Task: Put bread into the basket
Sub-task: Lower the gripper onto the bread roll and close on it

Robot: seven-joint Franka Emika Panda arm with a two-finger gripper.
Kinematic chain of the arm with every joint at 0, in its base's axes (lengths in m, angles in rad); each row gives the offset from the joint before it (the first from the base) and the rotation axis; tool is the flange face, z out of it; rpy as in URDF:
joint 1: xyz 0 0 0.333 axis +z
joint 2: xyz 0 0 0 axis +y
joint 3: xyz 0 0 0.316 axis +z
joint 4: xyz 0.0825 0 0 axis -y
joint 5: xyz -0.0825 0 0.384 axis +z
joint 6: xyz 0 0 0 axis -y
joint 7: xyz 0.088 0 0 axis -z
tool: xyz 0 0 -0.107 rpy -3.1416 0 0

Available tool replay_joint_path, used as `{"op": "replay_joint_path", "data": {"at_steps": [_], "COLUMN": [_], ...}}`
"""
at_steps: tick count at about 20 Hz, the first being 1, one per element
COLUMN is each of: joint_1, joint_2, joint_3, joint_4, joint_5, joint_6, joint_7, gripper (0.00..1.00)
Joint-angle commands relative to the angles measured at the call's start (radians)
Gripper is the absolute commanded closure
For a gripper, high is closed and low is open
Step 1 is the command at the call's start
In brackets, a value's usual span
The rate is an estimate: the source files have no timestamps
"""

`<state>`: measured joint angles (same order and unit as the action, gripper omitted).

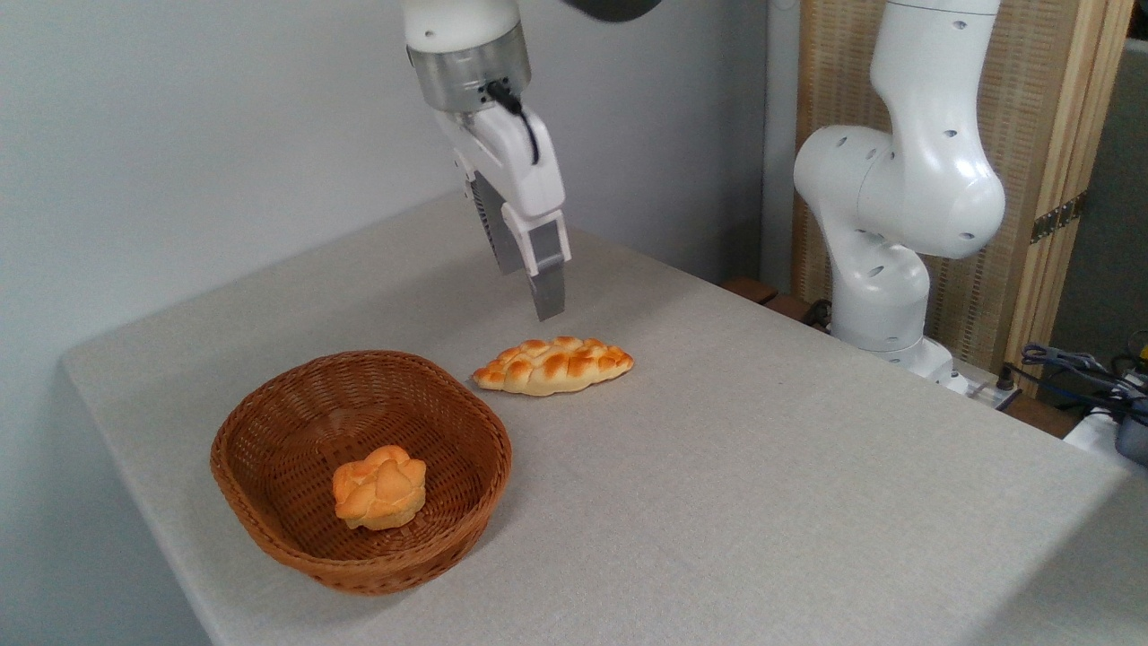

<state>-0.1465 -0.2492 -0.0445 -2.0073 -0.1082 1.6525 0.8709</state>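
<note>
Braided bread [553, 365] lies just beside the basket [269, 449]; the empty gripper [535, 287] hovers above it, poised to grasp, jaw spacing indiscernible.

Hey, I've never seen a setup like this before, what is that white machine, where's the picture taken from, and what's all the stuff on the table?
The white machine is a robot arm, bolted at the table's far right edge. It bends over the grey table and ends in a gripper, a two-fingered claw pointing down. The picture comes from one fixed camera looking down at the table from the front.

On the table lies a long braided bread, right under the gripper, not touched. Left of it sits a woven basket holding a small round bun. The gripper holds nothing; whether its fingers are parted is hard to tell from this angle.
</note>
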Motion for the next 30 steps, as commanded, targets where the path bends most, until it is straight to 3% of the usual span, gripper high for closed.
{"op": "replay_joint_path", "data": {"at_steps": [1,7,11,22,24,27,28,30], "joint_1": [-0.070,-0.081,-0.084,-0.088,-0.088,-0.088,-0.088,-0.088], "joint_2": [-0.061,-0.052,-0.039,0.005,0.007,0.007,0.007,0.007], "joint_3": [0.003,-0.058,-0.061,-0.098,-0.098,-0.098,-0.098,-0.098], "joint_4": [-0.157,-0.271,-0.321,-0.355,-0.357,-0.357,-0.357,-0.357], "joint_5": [-0.010,-0.008,-0.008,-0.008,-0.004,-0.002,-0.002,-0.001], "joint_6": [0.090,0.162,0.219,0.319,0.337,0.354,0.354,0.354], "joint_7": [0.020,0.023,0.057,0.092,0.092,0.092,0.092,0.094], "gripper": [0.00,0.00,0.00,0.00,0.15,0.51,0.59,0.64]}}
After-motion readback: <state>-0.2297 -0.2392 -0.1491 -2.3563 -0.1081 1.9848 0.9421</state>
